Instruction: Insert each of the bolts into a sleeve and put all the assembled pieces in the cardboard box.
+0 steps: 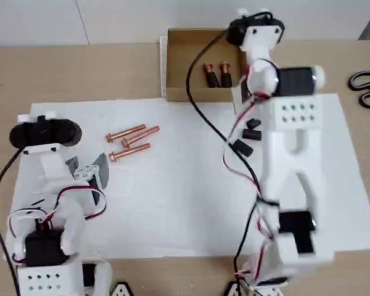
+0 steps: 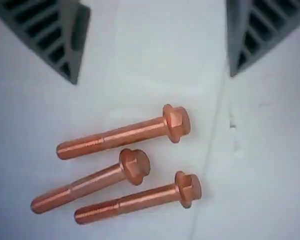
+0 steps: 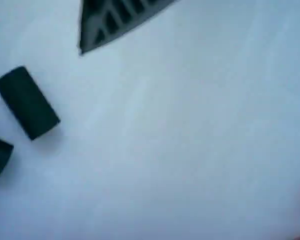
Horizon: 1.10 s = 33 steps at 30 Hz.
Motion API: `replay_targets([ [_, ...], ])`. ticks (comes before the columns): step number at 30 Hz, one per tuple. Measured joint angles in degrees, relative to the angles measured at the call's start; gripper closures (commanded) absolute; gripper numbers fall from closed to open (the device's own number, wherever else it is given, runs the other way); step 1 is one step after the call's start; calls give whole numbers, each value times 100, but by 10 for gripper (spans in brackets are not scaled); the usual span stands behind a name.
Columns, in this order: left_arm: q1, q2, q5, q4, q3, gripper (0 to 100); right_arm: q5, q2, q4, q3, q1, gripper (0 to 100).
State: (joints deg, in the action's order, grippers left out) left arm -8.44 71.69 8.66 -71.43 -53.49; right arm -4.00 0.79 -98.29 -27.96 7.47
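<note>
From above, a tan wood-grain surface (image 1: 80,68) runs back to a pale wall (image 1: 142,15), with a white paper sheet (image 1: 185,203) spread over its middle. Three loose bolts (image 1: 140,136), copper-coloured with flanged hex heads, lie on the paper left of centre. Three short black cylindrical sleeves (image 1: 251,134) lie right of centre, beside the right arm. At the far edge sits one open cardboard box (image 1: 172,61) holding two assembled pieces (image 1: 211,75), each a bolt standing in a sleeve. Black-handled scissors (image 1: 367,86) rest far right. The left gripper (image 1: 89,172) hangs just near-left of the bolts.

The left wrist view shows the left gripper's ribbed grey fingers (image 2: 65,45) set wide apart above the three smooth, shiny bolts, none of them touched.

In the right wrist view, part of the right gripper (image 3: 110,22) shows over the paper near two matte sleeves (image 3: 27,102); whether it is apart or together cannot be told.
</note>
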Motion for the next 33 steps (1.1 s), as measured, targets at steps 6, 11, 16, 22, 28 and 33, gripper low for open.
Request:
replay_targets([
  [6,0,0,0,-53,0,814,-1029,-1415,0,1855,-114,775],
  [11,0,0,-9,-53,0,814,-2075,-1459,149,2734,-167,775],
  [16,0,0,-9,-53,0,814,-2189,-1459,800,3323,-149,775],
  [22,0,0,-9,-53,0,814,-2189,-958,1609,3851,-149,775],
  [28,0,0,0,-53,0,814,-2207,-193,2330,3851,-97,776],
  [33,0,0,0,-53,0,814,-2224,466,2699,3763,97,776],
])
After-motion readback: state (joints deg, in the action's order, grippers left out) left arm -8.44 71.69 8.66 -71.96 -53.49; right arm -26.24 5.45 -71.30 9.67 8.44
